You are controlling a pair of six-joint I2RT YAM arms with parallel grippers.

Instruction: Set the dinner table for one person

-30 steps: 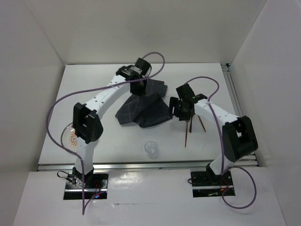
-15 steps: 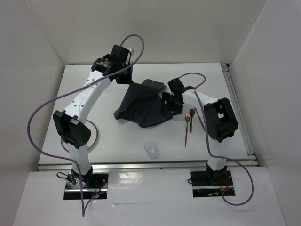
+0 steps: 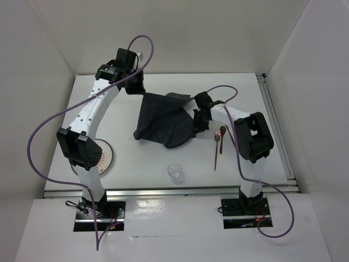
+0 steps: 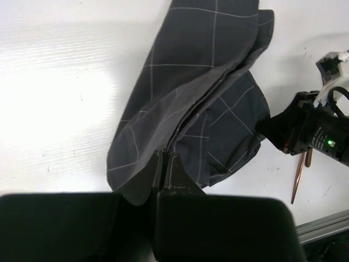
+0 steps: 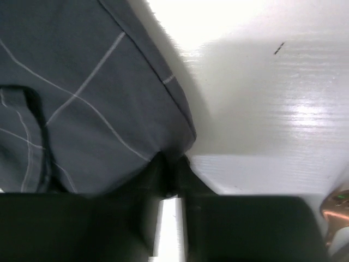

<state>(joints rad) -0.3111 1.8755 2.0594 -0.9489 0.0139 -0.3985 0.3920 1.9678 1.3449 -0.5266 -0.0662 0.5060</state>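
The dinner table point(image 3: 128, 166) filled the floor of a white-walled box, its longer side seeming to run left to right across the overhead view. One metal rail point(image 3: 163, 192) ran along the near edge and another along the right edge.

Closest to the near rail stood a clear glass point(image 3: 175, 172), roughly midway between the two arm bases. A patterned plate point(image 3: 104, 156) lay at the near left, partly hidden under the left arm. A copper spoon point(image 3: 217, 150) lay to the right, handle pointing toward the near edge.

Past these, a dark grey checked cloth point(image 3: 162, 121) sat rumpled at mid-table. The right gripper point(image 3: 196, 121) was clenched on its right edge and the left gripper point(image 3: 143, 94) pinched its far-left corner. Bare white surface showed between glass and cloth, and in the far right corner. The walls point(image 3: 49, 65) stood close on the left, far and right sides.
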